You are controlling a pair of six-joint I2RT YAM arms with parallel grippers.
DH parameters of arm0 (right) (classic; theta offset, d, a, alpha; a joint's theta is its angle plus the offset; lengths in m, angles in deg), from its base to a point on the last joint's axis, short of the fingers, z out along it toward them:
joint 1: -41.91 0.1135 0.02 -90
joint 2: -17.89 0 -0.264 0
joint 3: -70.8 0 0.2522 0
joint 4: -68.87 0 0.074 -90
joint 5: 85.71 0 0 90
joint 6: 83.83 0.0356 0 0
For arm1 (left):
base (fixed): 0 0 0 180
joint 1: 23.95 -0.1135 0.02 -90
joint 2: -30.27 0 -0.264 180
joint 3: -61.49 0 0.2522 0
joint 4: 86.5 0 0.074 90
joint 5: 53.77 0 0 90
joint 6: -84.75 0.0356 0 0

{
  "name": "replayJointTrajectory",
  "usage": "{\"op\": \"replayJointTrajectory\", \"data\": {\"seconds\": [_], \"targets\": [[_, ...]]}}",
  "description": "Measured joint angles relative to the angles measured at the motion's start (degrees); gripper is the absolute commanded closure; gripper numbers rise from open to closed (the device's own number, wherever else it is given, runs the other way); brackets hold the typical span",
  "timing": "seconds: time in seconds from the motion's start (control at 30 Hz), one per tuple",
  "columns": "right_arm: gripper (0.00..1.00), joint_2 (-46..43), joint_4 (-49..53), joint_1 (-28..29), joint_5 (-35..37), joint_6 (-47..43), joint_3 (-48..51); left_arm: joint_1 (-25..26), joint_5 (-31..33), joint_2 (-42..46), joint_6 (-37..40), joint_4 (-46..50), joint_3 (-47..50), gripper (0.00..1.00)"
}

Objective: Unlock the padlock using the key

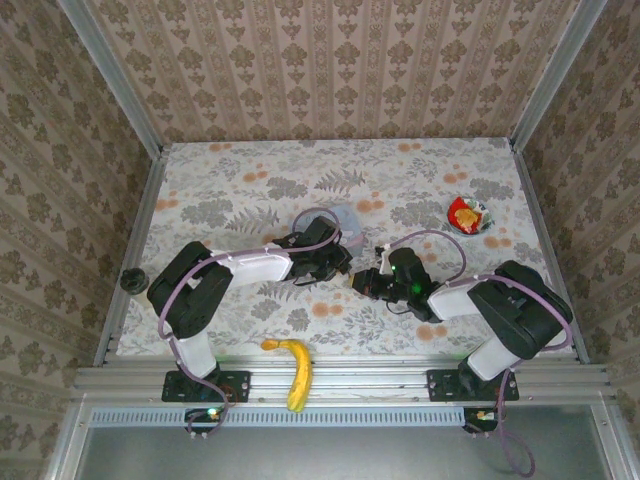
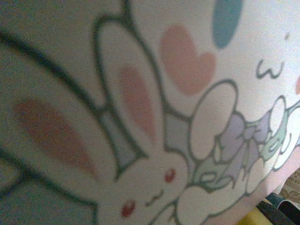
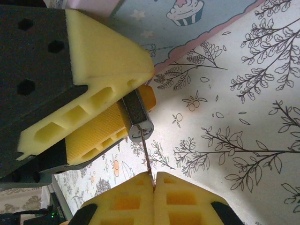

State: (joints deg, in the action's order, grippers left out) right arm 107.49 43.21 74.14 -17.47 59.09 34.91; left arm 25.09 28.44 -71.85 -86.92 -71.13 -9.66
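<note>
- Where the two arms meet near the middle of the desk (image 1: 220,200), the left pincer (image 1: 338,265) and the right pincer (image 1: 358,282) stand tip to tip.
- Left pincer (image 3: 140,89), right wrist view: its yellow foam pads are clamped on the padlock (image 3: 136,116), a small dark block whose rounded end sticks out from between them, held above the desk.
- Right pincer (image 3: 153,177): its pads are pressed together on the key (image 3: 146,157), a thin metal shaft.
- The key's tip meets the padlock's end face; how far it enters cannot be told.
- Pale blue tin (image 3: 154,28): it lies on the desk just beyond the left pincer; the left wrist view gives a blurred close-up of its cartoon rabbit print (image 2: 154,178).
- Banana (image 1: 296,372): on the near rail, between the arm bases.
- Red and white bowl (image 1: 467,214): well apart, towards the far right.
</note>
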Motion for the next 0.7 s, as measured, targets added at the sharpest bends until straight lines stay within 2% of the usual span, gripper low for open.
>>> {"op": "replayJointTrajectory", "data": {"seconds": [0.37,0.7], "targets": [[1.0,-5.73,7.19,-1.22,-0.02,-0.24,0.0,0.15,-1.66,0.28,-0.02,-0.83,0.39,0.89],[1.0,-6.91,8.41,-1.49,0.87,-0.24,0.0,0.15,-1.81,0.35,0.07,-0.92,0.52,0.89]]}}
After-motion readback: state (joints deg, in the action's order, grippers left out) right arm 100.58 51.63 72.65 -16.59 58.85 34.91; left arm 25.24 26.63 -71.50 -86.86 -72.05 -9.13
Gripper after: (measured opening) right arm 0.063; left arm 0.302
